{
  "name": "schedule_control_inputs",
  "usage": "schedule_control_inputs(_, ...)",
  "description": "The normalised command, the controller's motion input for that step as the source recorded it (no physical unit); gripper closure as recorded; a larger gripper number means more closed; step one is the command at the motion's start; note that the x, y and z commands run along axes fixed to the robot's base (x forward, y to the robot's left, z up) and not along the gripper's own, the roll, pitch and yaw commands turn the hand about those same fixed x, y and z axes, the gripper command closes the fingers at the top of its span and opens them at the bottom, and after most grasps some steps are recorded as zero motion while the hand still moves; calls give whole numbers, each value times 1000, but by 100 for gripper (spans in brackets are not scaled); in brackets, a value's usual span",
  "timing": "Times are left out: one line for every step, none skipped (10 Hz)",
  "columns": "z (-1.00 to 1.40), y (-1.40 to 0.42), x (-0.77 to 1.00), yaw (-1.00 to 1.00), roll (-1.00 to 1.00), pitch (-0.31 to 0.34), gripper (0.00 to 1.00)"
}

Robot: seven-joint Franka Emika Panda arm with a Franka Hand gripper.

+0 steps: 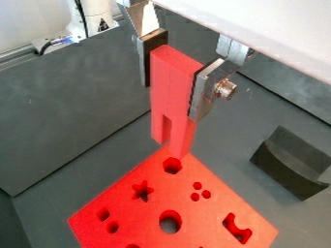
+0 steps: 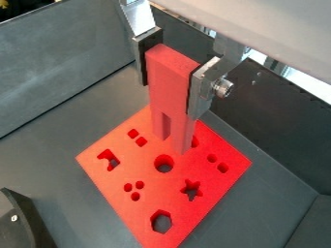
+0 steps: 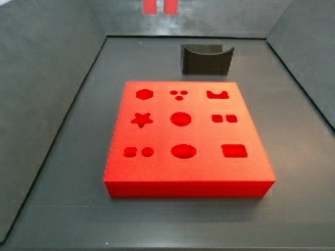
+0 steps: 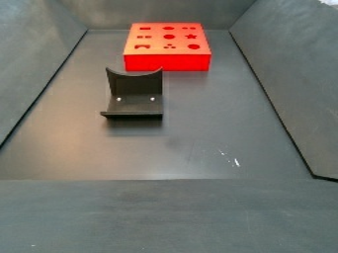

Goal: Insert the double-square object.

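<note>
Wrist views both show the tool [image 1: 177, 82] closed on the double-square object [image 1: 172, 97], its silver fingers [image 2: 207, 85] pressing the peg's upper part while the lower end hangs free, upright, well above the red board [image 2: 165, 170] on the dark tabletop [image 1: 72, 116]. Judging by this, the carry step is in hand and insertion has not begun. Next, the peg's end must be brought over the double-square cutout [image 3: 225, 119] seen in a side view, squared to it, then lowered straight. A dark grey holder [image 3: 205, 59] stands just beyond the board.
</note>
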Motion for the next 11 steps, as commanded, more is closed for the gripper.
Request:
schedule_control_inputs(-20, 0, 83, -29, 0, 0, 100)
schedule_control_inputs(-169, -34, 29, -177, -4, -163, 100)
schedule_control_inputs(-446, 11, 849, -143, -174, -286, 100)
schedule_control_inputs(-537, 0, 883, -100, -124, -304, 100)
schedule_control_inputs(-580, 0, 909, -86, -101, -294, 100)
schedule_control_inputs(-649, 0, 977, -60, -40, -254, 100)
schedule_control_inputs(-540, -51, 1000, -11, 0, -150, 100)
schedule_control_inputs(-449, -249, 971, 0, 146, -66, 100)
schedule_control_inputs(-471, -149, 1000, -3, 63, -99, 100)
schedule_control_inputs(-457, -74, 1000, 0, 27, -97, 100)
schedule_control_inputs(-423, -17, 1000, 0, 44, -57, 100)
